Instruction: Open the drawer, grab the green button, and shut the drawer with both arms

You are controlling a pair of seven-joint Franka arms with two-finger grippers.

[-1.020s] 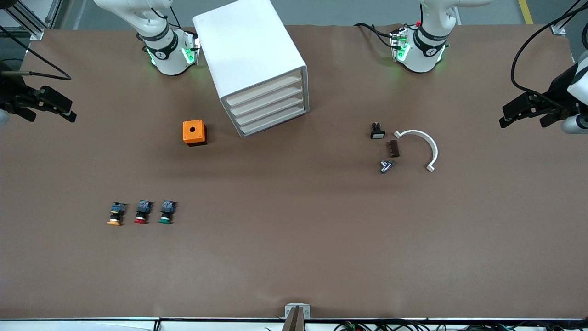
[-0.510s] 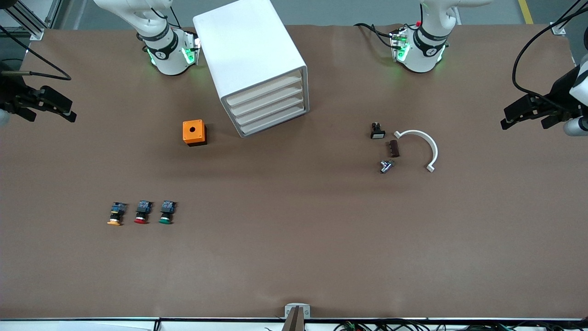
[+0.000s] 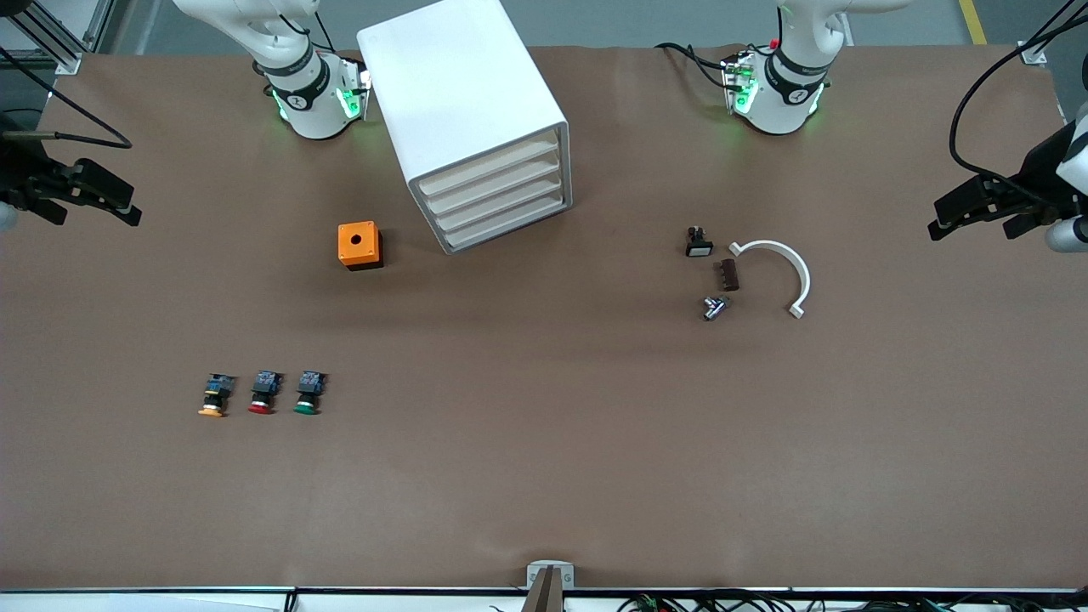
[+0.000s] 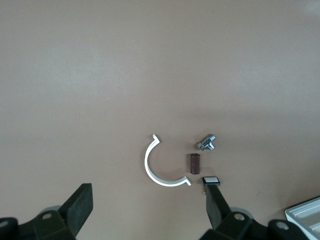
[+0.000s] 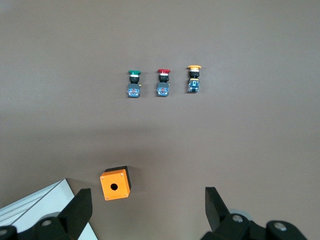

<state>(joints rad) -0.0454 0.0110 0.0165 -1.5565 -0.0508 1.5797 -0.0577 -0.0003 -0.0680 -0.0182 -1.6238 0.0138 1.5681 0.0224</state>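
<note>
The white cabinet (image 3: 463,102) stands between the two arm bases, and its four cream-fronted drawers (image 3: 495,198) are all shut. The green-capped button (image 3: 308,394) lies on the table nearer the front camera than the cabinet, toward the right arm's end; it also shows in the right wrist view (image 5: 133,82). My right gripper (image 3: 93,212) is open and empty, high over the right arm's end of the table (image 5: 148,210). My left gripper (image 3: 969,223) is open and empty, high over the left arm's end (image 4: 148,207).
A red-capped button (image 3: 263,393) and a yellow-capped button (image 3: 215,397) lie beside the green one. An orange box (image 3: 359,245) sits beside the cabinet. Toward the left arm's end lie a white arc (image 3: 778,272), a brown piece (image 3: 729,274), a metal fitting (image 3: 714,307) and a black switch (image 3: 699,244).
My left gripper has drifted slightly toward the left arm's end of the table. Nothing else has moved.
</note>
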